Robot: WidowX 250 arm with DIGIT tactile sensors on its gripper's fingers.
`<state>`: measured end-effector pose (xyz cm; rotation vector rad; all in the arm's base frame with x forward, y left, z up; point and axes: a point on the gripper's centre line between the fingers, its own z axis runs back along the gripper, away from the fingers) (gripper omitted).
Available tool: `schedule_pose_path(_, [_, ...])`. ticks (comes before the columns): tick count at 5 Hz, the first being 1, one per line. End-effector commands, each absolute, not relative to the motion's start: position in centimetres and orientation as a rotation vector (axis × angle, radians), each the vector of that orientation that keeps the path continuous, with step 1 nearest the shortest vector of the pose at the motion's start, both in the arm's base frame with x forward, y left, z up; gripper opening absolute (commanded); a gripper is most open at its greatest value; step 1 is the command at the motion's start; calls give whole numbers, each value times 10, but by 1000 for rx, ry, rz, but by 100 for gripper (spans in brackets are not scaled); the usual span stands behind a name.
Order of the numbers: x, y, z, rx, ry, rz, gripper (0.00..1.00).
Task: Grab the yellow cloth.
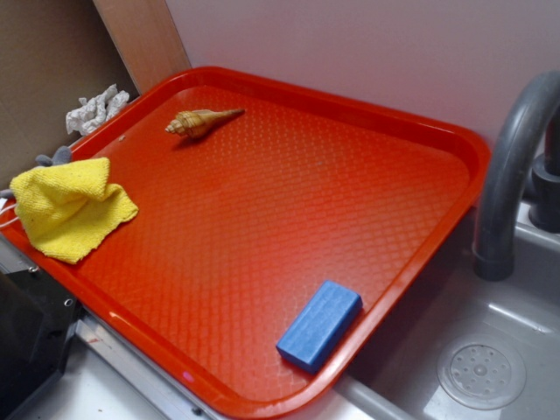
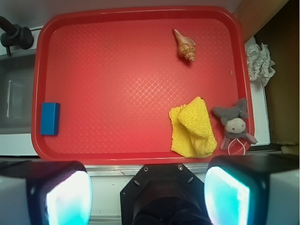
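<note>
Red tray (image 1: 411,122) sits on the counter beside a grey sink (image 1: 516,306) with a curved faucet (image 1: 507,166). Yellow cloth (image 2: 192,129) lies crumpled and partly folded at one corner of the tray, near the rim; in the exterior view its edge (image 1: 66,210) hangs over that rim.

Just beside the cloth, a grey plush mouse (image 2: 233,123) lies on the tray edge; whether the two touch I cannot tell. A shell (image 2: 184,45) lies further along the same side, well apart from the cloth. Blue sponge (image 2: 49,118) at the opposite end of the tray. White patterned rag (image 2: 259,63) off the tray, beyond its rim.

Tool (image 2: 147,194) seen only from the wrist view: fingers (image 2: 65,197) spread wide, nothing between them, set back from the tray's near edge. Nothing lies over the cloth.
</note>
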<state>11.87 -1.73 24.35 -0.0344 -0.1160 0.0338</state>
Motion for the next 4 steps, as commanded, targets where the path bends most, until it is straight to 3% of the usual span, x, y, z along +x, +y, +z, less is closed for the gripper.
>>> schedule_pose_path(1, [119,-17,243,-34,-116,34,100])
schedule_pose_path(2, [147,13,204,-17,-120,225,100])
schedule_pose_path(3, [156,38,174,-34,-151,414,100])
schedule_pose_path(4, [161,45,135,-40,-115,469,100])
